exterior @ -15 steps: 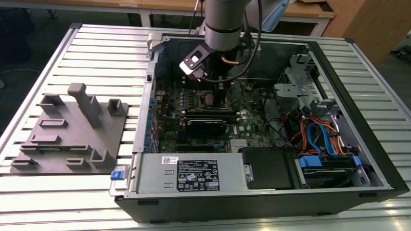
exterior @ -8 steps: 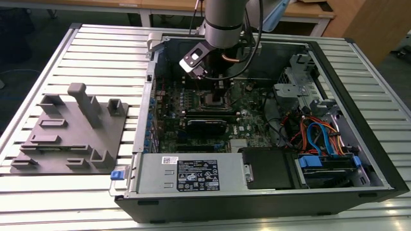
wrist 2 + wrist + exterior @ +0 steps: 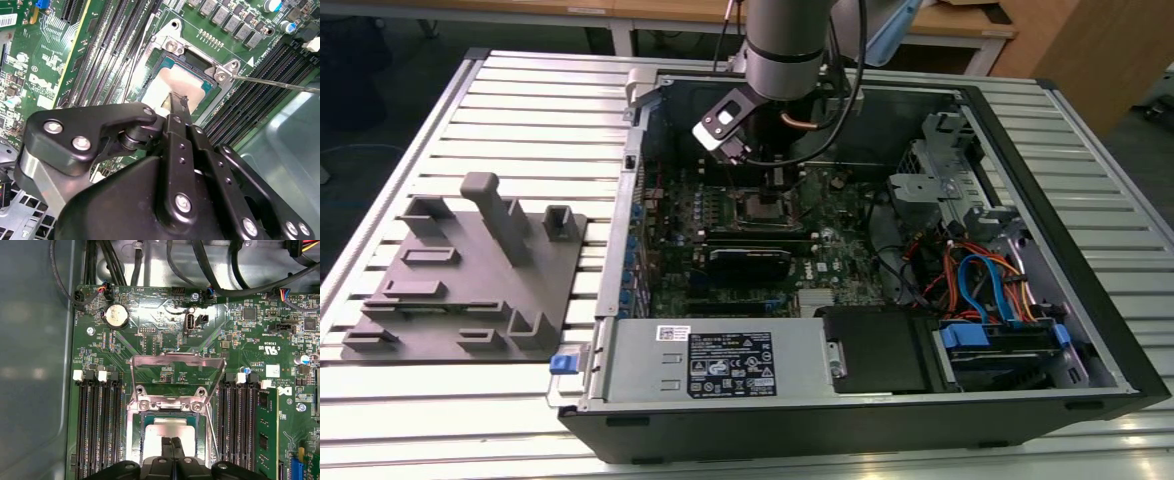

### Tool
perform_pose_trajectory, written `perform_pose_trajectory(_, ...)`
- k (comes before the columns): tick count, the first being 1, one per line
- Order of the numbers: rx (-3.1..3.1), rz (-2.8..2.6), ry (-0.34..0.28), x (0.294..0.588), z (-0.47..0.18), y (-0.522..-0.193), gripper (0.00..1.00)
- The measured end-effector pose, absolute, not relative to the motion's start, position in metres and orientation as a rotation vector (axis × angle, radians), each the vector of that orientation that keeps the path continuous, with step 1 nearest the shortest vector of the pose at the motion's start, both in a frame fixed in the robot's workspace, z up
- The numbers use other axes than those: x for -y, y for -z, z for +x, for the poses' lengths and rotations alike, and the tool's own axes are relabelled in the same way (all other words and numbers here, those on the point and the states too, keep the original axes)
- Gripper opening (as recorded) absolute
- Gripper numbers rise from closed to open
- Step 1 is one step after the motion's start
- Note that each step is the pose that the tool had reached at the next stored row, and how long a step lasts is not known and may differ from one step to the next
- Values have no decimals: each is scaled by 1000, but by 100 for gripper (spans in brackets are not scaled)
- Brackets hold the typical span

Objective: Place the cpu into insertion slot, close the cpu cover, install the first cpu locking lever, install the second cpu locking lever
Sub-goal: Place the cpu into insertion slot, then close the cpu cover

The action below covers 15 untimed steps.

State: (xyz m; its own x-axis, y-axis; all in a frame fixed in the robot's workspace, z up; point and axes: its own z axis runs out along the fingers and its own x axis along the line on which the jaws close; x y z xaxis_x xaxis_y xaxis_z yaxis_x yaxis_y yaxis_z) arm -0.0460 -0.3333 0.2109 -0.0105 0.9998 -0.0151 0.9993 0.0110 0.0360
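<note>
The cpu (image 3: 167,431) lies flat in the insertion slot (image 3: 134,440), its silvery top showing in both wrist views (image 3: 162,85). My gripper (image 3: 172,444) is shut, its two thin fingers pressed together with the tips down on or just above the chip's top (image 3: 177,100). The cpu cover (image 3: 175,359) stands open, tipped back from its hinge (image 3: 170,403) over the green board. A thin wire locking lever (image 3: 280,83) sticks out, raised, beside the socket, also seen as the lever (image 3: 213,426). In the exterior view the gripper (image 3: 771,182) hangs over the socket (image 3: 765,208) inside the open computer case.
Long black memory slots (image 3: 97,425) flank the socket, with a fitted memory stick (image 3: 265,432). A coin battery (image 3: 116,315) and cables (image 3: 120,262) lie beyond the cover. A grey fixture (image 3: 467,270) sits at the exterior view's left; a power supply (image 3: 707,362) and drive cage (image 3: 994,335) fill the case's near side.
</note>
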Motion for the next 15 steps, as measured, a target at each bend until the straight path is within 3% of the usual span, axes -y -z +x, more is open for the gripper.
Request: perform_pose_trajectory(15, -2208, 2185, -21, 333, -46, -211, 10)
